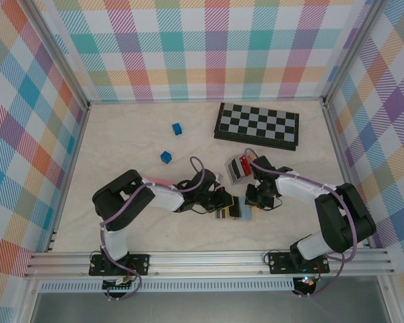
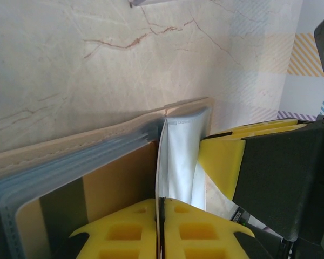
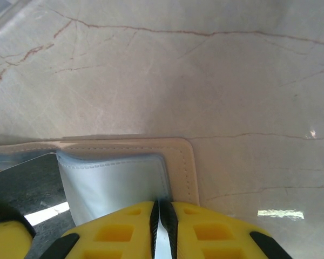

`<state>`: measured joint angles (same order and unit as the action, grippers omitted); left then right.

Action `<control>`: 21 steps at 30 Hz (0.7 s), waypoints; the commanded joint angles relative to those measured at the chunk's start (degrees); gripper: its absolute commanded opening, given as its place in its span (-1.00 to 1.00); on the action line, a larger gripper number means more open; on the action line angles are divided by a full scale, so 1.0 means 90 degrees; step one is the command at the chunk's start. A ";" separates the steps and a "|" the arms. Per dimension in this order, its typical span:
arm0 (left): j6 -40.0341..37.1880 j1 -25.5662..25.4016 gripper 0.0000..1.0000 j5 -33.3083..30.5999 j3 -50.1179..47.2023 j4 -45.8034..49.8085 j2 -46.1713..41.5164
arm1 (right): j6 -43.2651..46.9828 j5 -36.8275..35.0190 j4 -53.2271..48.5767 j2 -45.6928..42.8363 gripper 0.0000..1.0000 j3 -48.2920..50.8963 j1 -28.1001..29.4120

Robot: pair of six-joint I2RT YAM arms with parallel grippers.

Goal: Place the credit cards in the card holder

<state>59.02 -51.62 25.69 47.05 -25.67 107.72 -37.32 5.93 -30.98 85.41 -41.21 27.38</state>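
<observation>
Nearest in the top view, both arm bases sit at the surface's [image 1: 135, 145] front edge, and the left fingers [image 1: 223, 203] and right fingers [image 1: 254, 201] meet at the open holder [image 1: 237, 212] between them. Cards [image 1: 240, 167], 1 of them red, lie just beyond it, with a chessboard [image 1: 257, 125] and 2 blue cubes [image 1: 177, 128] farther back. On the left wrist, the yellow left fingers [image 2: 175, 232] are pressed together on a dark card at a pale inner pocket [image 2: 181, 156] of the holder [image 2: 97, 137]. On the right wrist, the right fingers [image 3: 175, 232] are slightly open at the blue-grey pocket [image 3: 113, 183] at the holder's tan corner [image 3: 179, 156].
</observation>
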 commanded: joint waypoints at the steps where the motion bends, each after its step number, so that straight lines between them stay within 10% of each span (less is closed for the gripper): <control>1: -0.0161 -0.0155 -0.81 0.0327 0.0159 0.0306 0.0443 | -0.0117 0.0054 0.0369 0.0487 -0.65 0.0364 0.0078; 21: -0.0845 -0.0154 -0.66 -0.0402 0.0417 0.2322 -0.0220 | -0.0020 -0.0098 0.0237 0.0439 -0.62 0.0346 0.0015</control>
<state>53.63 -52.21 24.45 51.27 -13.54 106.37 -37.30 5.85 -30.96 85.36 -41.19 27.35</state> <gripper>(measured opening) 0.171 0.189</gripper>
